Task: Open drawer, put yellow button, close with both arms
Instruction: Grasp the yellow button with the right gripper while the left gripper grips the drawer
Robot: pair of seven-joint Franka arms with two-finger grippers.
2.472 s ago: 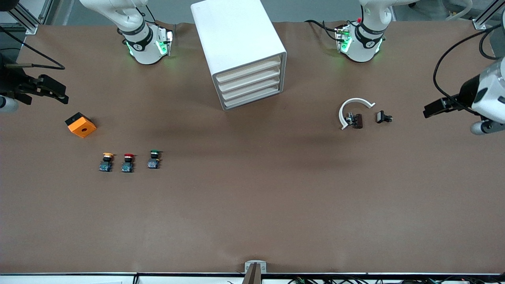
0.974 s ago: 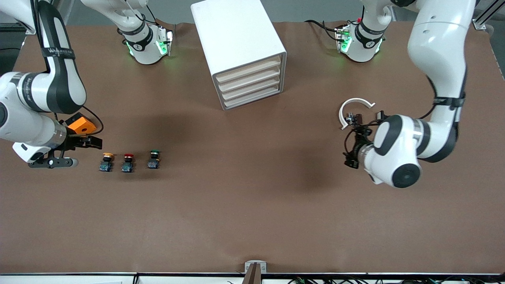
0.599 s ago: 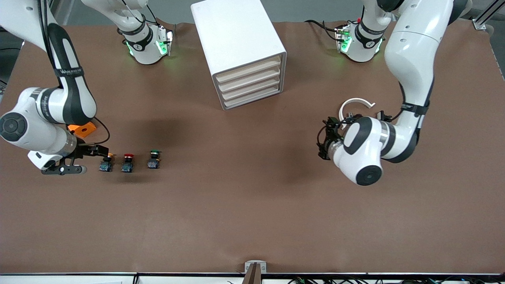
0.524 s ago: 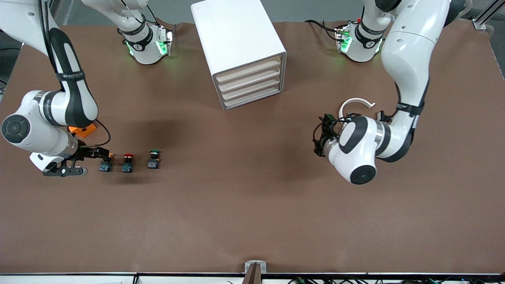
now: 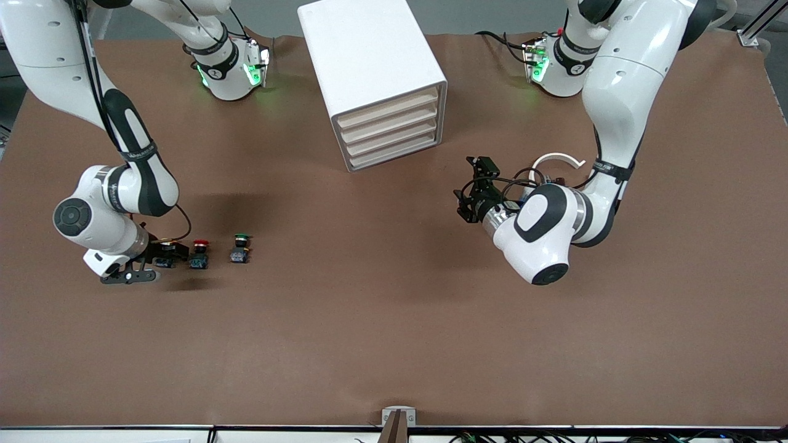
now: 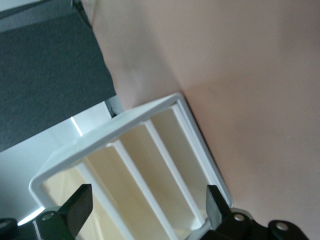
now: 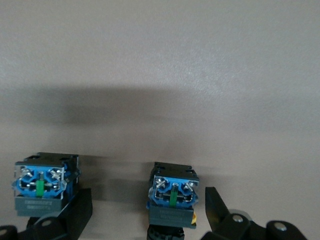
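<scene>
The white cabinet [image 5: 369, 61] stands at the middle of the table near the arms' bases, all four drawers closed. The drawer [image 5: 386, 109] is the highest one. The yellow button [image 7: 172, 192] lies on the table between my right gripper's [image 7: 148, 212] open fingers, not gripped. In the front view the right gripper [image 5: 167, 253] covers most of it. My left gripper [image 5: 469, 187] is open and empty over the table, short of the cabinet's front. The left wrist view shows the cabinet's drawer fronts [image 6: 150, 165] ahead of the left gripper [image 6: 147, 207].
The red button [image 5: 199, 252] and the green button [image 5: 240, 247] stand in a row beside the yellow one; the red one's blue base [image 7: 42, 185] is just outside one right finger. A white curved piece [image 5: 557, 160] lies by the left arm.
Both arms have swung in over the table. The right gripper came down around the yellow button. The left gripper has moved past the white curved piece toward the cabinet's front.
</scene>
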